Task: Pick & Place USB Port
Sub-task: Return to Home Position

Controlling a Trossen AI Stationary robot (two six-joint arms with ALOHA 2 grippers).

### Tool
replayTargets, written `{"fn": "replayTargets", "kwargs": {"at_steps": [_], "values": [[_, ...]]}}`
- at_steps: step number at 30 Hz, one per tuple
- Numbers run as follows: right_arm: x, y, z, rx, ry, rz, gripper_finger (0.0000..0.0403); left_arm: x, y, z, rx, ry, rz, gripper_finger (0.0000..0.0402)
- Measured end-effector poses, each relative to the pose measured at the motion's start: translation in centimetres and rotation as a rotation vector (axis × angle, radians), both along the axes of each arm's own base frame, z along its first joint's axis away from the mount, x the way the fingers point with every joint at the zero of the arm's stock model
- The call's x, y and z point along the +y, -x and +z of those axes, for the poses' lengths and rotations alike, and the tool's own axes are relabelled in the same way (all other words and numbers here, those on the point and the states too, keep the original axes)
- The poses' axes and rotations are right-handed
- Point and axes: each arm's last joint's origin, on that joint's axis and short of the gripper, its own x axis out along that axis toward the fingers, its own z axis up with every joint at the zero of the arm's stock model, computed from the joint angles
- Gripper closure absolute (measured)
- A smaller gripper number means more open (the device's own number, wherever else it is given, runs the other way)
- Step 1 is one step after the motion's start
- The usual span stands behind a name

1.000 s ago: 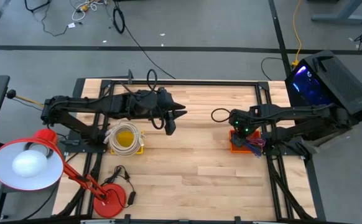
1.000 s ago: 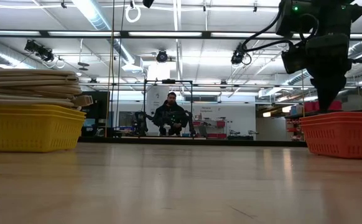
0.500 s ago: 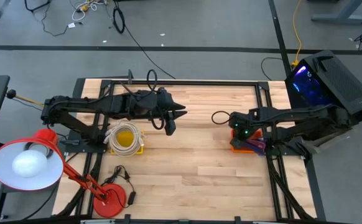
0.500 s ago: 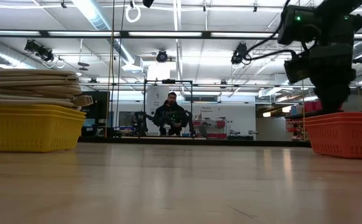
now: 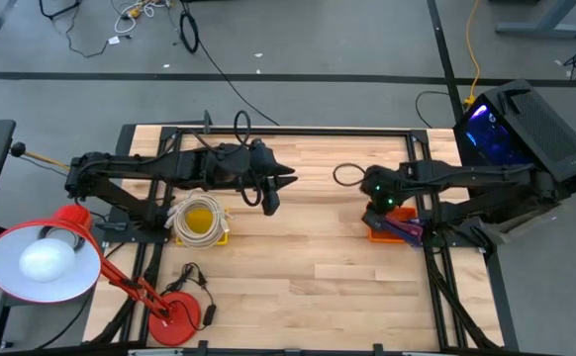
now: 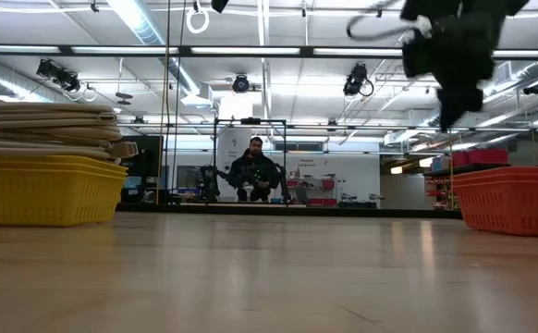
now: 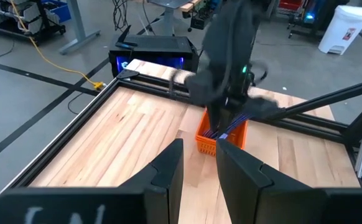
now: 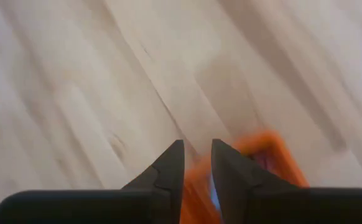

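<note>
An orange basket (image 5: pixel 387 231) of purple cables stands near the table's right edge, also in the low view (image 6: pixel 514 198) and the left wrist view (image 7: pixel 220 135). My right gripper (image 8: pixel 197 160) hangs above the basket's left side (image 6: pixel 449 116), fingers a narrow gap apart, with nothing showing between them. My left gripper (image 7: pixel 199 167) waits over the table's middle-left (image 5: pixel 271 201), slightly open and empty. A yellow basket (image 5: pixel 201 223) of coiled pale cables sits on the left (image 6: pixel 42 188).
A red desk lamp (image 5: pixel 60 259) stands at the table's near left corner. A black box with blue light (image 5: pixel 514 127) sits off the far right corner. Bare wood (image 5: pixel 308 267) lies between the two baskets. A person (image 6: pixel 254 174) crouches far behind the table.
My right gripper has risen from just above the orange basket's rim to well clear of it, and has shifted a little toward the table's left and far side. It is blurred by the motion. The baskets and my left arm have kept still.
</note>
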Motion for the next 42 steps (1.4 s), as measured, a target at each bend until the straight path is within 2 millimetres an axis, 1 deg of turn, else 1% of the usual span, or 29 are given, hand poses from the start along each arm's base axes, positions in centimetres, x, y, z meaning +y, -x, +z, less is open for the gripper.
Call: {"fn": "replayTargets", "kwargs": {"at_steps": [2,4,7,10,13,15,17,19,22,25,28,31,35,39,42], "values": [[-0.1,-0.9,1.7,-0.101,0.016,0.006,0.0321,0.0,0.0,-0.1,0.008,0.001,-0.004,0.0303],[-0.2,-1.9,3.9,-0.234,0.042,0.022,0.0321,-0.1,0.0,-0.1,0.008,0.004,-0.020,0.0303],[-0.4,-3.2,7.7,-0.466,0.098,0.056,0.0321,-0.1,0.0,-0.1,0.009,0.009,-0.050,0.0303],[-0.2,-3.9,11.7,-0.678,0.171,0.098,0.0321,-0.2,0.5,0.3,0.007,0.018,-0.083,0.0303],[0.4,-3.9,14.8,-0.826,0.256,0.159,0.0321,-0.2,2.2,1.1,0.024,0.014,-0.083,0.0303],[0.9,-3.9,16.0,-0.891,0.297,0.213,0.0321,-0.1,3.7,1.8,0.030,0.006,-0.048,0.0303],[1.4,-3.8,16.8,-0.954,0.324,0.247,0.0321,0.1,5.4,2.7,0.020,-0.007,-0.010,0.0303],[1.9,-3.6,17.3,-1.017,0.336,0.270,0.0321,0.0,7.2,3.9,-0.024,-0.018,0.017,0.0303],[2.7,-3.0,17.4,-1.075,0.363,0.286,0.0321,-0.5,9.6,5.2,-0.072,-0.030,0.032,0.0303],[3.3,-1.7,17.3,-1.125,0.391,0.280,0.0321,-1.2,11.9,5.6,-0.059,-0.042,0.053,0.0303],[3.7,-0.3,17.1,-1.200,0.403,0.263,0.0321,-1.9,13.5,5.7,-0.047,-0.031,0.081,0.0303],[3.9,1.1,16.6,-1.265,0.402,0.236,0.0321,-2.7,14.3,5.6,-0.028,-0.043,0.070,0.0303],[4.0,2.7,15.4,-1.281,0.377,0.183,0.0321,-3.5,15.5,5.5,-0.012,-0.064,0.077,0.0303],[4.4,3.9,14.0,-1.295,0.355,0.145,0.0321,-3.5,18.0,5.2,-0.004,-0.069,0.188,0.0303],[4.5,4.9,13.3,-1.321,0.360,0.125,0.0321,-3.5,19.9,5.2,-0.016,-0.047,0.205,0.0303]]}}
